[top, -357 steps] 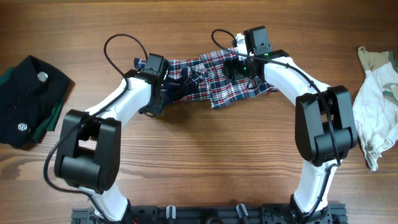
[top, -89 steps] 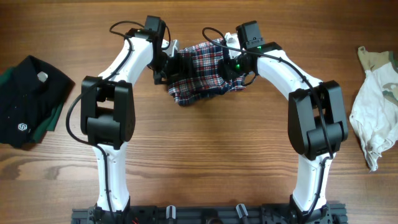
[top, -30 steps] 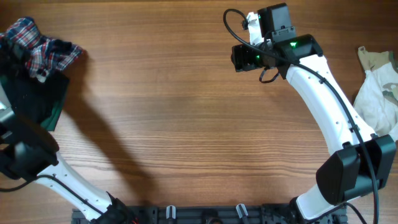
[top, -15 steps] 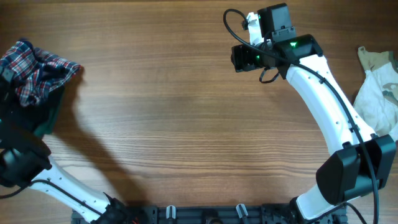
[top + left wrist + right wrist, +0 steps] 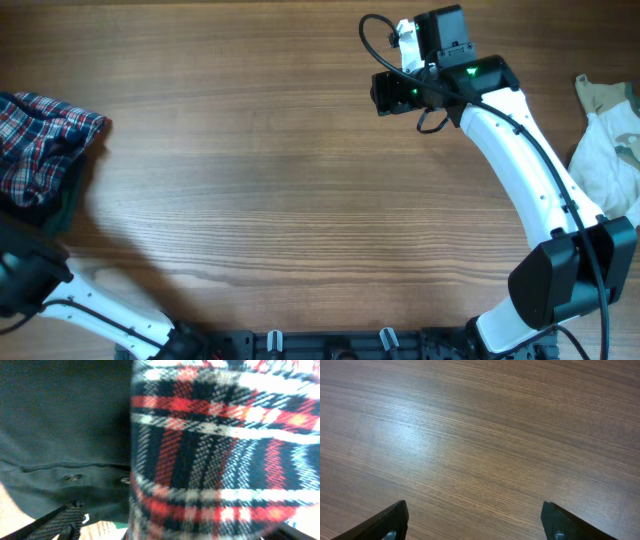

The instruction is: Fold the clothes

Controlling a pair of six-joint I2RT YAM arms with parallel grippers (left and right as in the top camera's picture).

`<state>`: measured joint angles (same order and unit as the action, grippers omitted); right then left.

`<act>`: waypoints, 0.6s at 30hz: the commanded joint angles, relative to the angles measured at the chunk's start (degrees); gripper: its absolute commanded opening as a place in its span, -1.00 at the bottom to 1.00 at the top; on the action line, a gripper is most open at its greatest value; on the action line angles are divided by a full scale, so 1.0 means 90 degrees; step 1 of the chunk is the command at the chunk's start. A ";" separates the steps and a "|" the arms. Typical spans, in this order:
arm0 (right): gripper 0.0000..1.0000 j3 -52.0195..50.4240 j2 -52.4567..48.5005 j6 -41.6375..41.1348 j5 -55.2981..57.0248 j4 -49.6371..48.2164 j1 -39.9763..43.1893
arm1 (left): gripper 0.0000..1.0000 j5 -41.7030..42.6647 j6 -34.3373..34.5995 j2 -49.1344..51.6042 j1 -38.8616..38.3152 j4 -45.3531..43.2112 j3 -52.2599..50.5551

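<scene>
**While Shirt Lies at Left Edge: Placement Check**

As the left gripper (image 5: 175, 527) hangs with jaws spread, clasping nothing, the plaid shirt (image 5: 45, 140) lies bunched beneath it on the black garment (image 5: 60, 420). Recommend a straight lift clear, lest fingers drag cloth. Left arm (image 5: 40, 285) reaches past the left edge. Right gripper (image 5: 475, 525) is likewise spread and empty over the table (image 5: 250, 180).

The wooden desk (image 5: 300, 200) carried a crumpled plaid shirt (image 5: 40, 150). A black garment (image 5: 60, 425) lay beneath the shirt, showing beside it. A white and beige garment (image 5: 605, 150) lay well apart from the shirt, across the bare wood.
</scene>
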<state>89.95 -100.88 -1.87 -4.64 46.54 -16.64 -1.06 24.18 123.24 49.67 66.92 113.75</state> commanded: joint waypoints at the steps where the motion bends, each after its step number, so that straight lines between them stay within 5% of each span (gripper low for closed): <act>1: 0.72 0.0039 0.0005 0.0019 0.0044 -0.0046 0.0024 | 0.97 -0.0051 0.0199 -0.0891 0.0087 -0.0024 0.0034; 5: 0.72 0.0039 0.0005 0.0022 0.0044 -0.0041 0.0027 | 0.88 0.0648 0.0141 -0.1887 -0.0226 -0.0143 0.0034; 6: 0.72 0.0039 0.0005 0.0019 0.0044 -0.0041 0.0027 | 0.39 0.0792 -0.0131 -0.2033 -0.0425 -0.0216 0.0032; 7: 0.72 0.0039 0.0005 0.0019 0.0044 -0.0044 0.0024 | -0.56 0.0804 -0.0301 -0.2052 -0.0595 -0.0267 0.0032; 8: 0.72 0.0039 0.0005 0.0022 0.0044 -0.0041 0.0027 | -0.92 0.0799 -0.0510 -0.2016 -0.0809 -0.0330 -0.0005; 15: 0.78 0.0034 -0.0005 0.0211 0.0158 -0.0005 0.0027 | -0.92 -0.0311 -0.0639 -0.0889 -0.1110 -0.0308 -0.0476; 18: 0.79 0.0034 -0.0005 0.0216 0.0296 0.0005 0.0032 | -0.92 -0.0942 0.0138 -0.0457 -0.0675 0.0075 -0.0624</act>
<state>89.95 -100.88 -0.82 -3.79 46.52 -16.64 -3.46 20.27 116.75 40.01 65.93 109.71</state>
